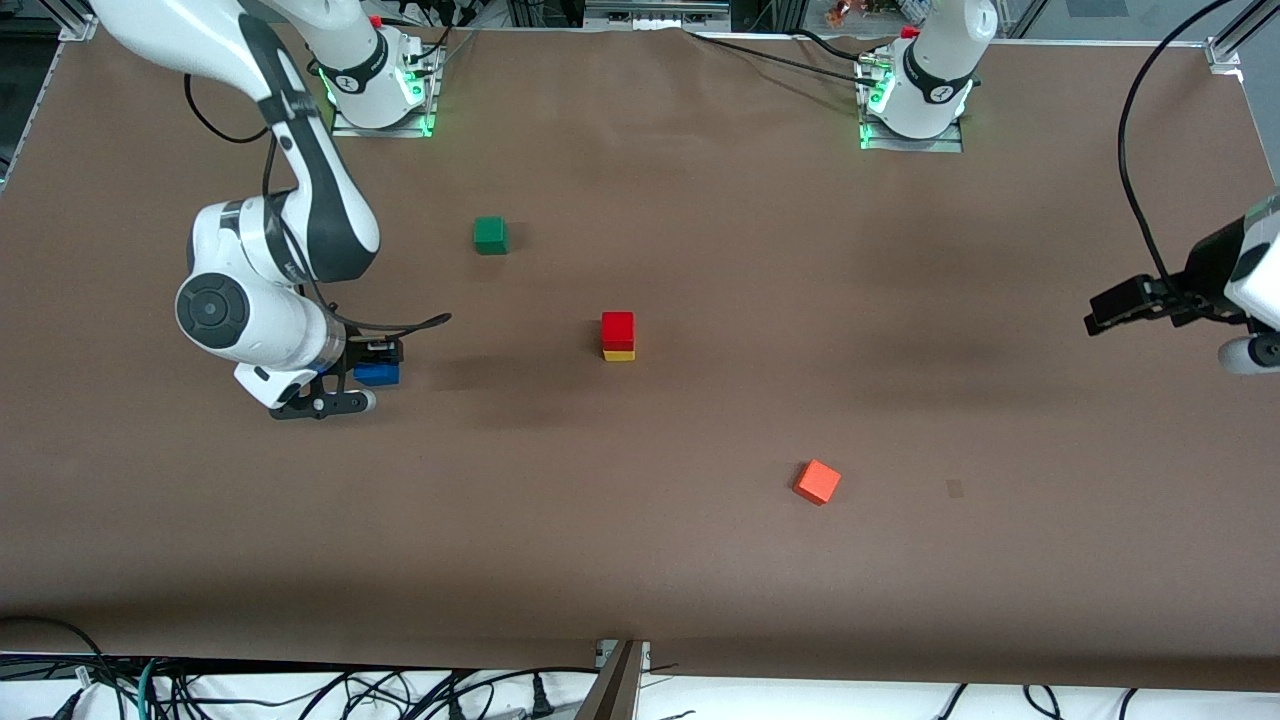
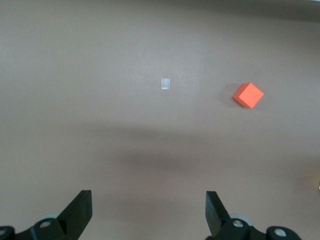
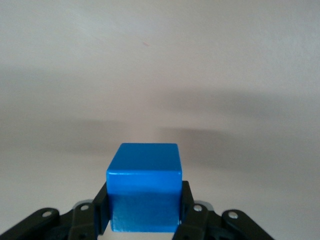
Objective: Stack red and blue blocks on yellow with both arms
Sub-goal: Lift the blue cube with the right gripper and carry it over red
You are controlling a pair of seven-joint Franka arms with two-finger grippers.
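The right claw (image 1: 368, 374) is clamped on the blue block (image 1: 377, 374) at the right arm's end of the desk (image 1: 700, 560); in the right wrist view the two fingers (image 3: 101, 210) press flat against opposite faces of the cube (image 3: 144, 192), with its top face showing clear above them. The block is well off the surface.

The relation that matters next: the stack stands toward the middle of the desk from this claw, along the desk toward the left arm's end and at about the same depth from the front camera — so the carry is mostly sideways, already high enough to clear two cubes. There the red block (image 1: 618, 329) already sits squarely on the yellow cube (image 1: 619, 354), edges roughly in line, leaving the red top as the landing face. Being cubes, they have no long axis to align, only faces to square up.

The right arm is plainly the nearer one. The left claw (image 2: 148, 212) hangs spread wide and empty over the left arm's end, waiting.

Count — one red, one blue, one yellow, one green cube (image 1: 490, 235), one orange cube (image 1: 817, 482); five cubes, two arms. The green lies farther from the front camera than the stack, the orange nearer.
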